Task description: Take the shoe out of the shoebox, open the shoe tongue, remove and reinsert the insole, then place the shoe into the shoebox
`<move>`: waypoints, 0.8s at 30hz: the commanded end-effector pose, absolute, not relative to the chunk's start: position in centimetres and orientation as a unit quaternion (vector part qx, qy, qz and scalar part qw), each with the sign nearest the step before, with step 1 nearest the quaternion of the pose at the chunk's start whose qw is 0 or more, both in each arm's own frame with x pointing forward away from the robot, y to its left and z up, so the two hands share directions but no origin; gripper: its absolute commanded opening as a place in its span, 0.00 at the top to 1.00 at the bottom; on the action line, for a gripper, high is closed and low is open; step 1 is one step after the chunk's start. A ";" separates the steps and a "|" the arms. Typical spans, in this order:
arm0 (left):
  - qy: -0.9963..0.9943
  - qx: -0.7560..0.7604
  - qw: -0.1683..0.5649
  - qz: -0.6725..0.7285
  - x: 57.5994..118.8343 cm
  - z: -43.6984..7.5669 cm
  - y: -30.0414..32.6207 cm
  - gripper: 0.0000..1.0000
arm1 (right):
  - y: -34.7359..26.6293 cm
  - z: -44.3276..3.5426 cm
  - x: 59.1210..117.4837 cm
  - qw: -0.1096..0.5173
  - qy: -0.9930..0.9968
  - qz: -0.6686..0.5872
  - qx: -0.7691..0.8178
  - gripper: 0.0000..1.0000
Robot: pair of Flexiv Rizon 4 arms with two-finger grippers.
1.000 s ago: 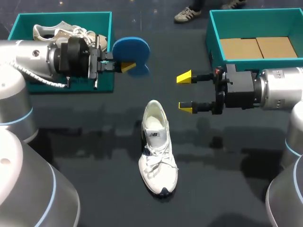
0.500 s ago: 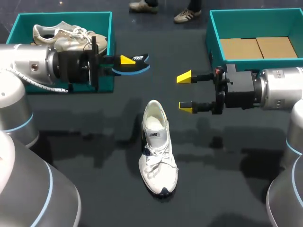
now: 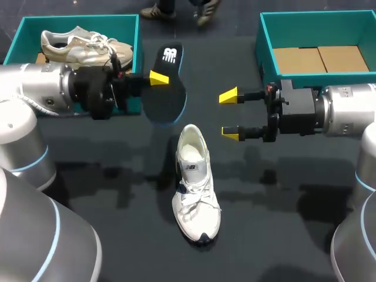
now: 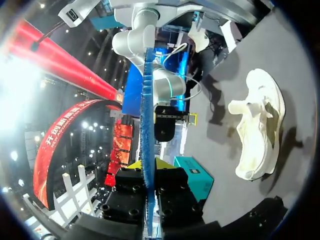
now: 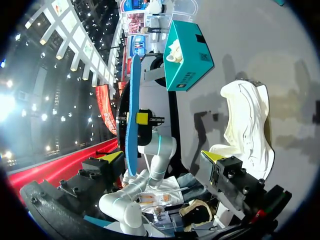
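Head view: left jaws clamp the insole (image 3: 167, 97), right jaws gape near shoe (image 3: 195, 188).

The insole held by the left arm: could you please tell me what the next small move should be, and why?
Probably lower the insole toward the opening of the shoe for reinsertion. The left jaws are shut on it in the air just beyond the shoe's heel; the shoe sits upright, opening facing up, and the right jaws stand open and empty.

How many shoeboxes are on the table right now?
2: the left box holds a beige shoe; the right box shows only cardboard inside.
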State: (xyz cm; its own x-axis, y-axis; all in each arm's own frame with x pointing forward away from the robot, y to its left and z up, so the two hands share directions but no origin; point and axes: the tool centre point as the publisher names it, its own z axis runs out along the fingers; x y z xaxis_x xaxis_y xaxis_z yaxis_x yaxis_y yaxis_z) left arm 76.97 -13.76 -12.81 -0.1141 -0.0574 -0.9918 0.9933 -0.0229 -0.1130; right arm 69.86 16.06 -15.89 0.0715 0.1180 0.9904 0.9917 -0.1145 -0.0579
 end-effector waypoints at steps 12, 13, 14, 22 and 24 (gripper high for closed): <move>0.496 0.459 0.494 -0.547 77.1 -13.2 -14.2 1.00 | 16.2 -15.9 69.8 0.455 -0.484 -0.479 -0.574 0.00; 0.496 0.459 0.494 -0.547 77.1 -13.2 -14.2 1.00 | 16.2 -15.9 69.8 0.455 -0.484 -0.479 -0.574 0.00; 0.496 0.459 0.494 -0.547 77.1 -13.2 -14.2 1.00 | 16.2 -15.9 69.8 0.455 -0.484 -0.479 -0.574 0.00; 0.498 0.474 0.495 -0.531 77.2 -13.2 -14.2 1.00 | 16.2 -15.9 69.8 0.455 -0.484 -0.479 -0.574 0.00; 0.500 0.484 0.490 -0.524 77.2 -13.5 -14.4 1.00 | 16.2 -15.9 69.8 0.455 -0.484 -0.479 -0.574 0.00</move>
State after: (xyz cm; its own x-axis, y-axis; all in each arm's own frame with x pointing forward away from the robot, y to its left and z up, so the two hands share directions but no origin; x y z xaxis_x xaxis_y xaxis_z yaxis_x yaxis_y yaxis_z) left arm 77.15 -14.17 -13.64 -0.0512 -0.0496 -0.9975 0.9986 -0.0125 -0.0507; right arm 69.87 16.03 -15.87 0.0714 0.1186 0.9904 0.9918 -0.1139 -0.0579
